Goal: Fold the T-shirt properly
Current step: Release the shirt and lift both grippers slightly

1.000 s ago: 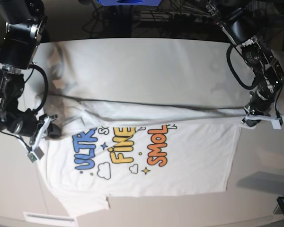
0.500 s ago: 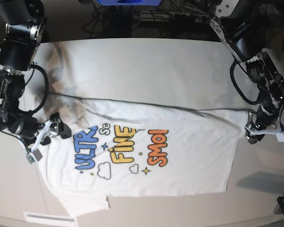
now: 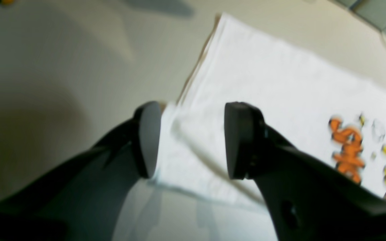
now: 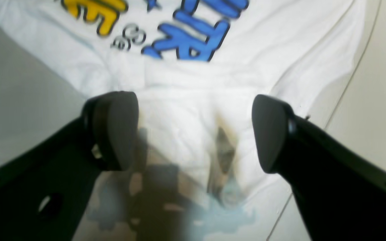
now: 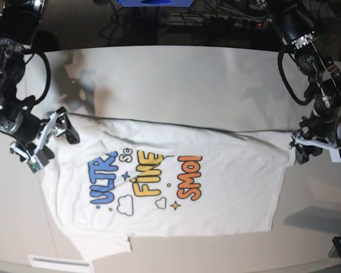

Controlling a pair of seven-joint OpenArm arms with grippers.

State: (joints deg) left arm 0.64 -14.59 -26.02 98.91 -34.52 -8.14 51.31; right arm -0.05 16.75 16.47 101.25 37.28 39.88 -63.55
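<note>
Both tools lifted off T-shirt (image 5: 216, 187) edges, jaws apart; table (image 5: 176, 79) beyond.

Pale beige table (image 5: 187, 79) (softly shadowed) before dark cable clutter (image 5: 216, 20).

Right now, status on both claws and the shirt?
Left claw open, at hem corner. Right claw open, at collar end. T-shirt flat, print up, one edge folded over. Nothing in the way.

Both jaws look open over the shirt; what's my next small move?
Probably lift both grippers, left and right, clear of the folded edge of the T-shirt: both stand open with cloth between the jaws, holding nothing.
</note>
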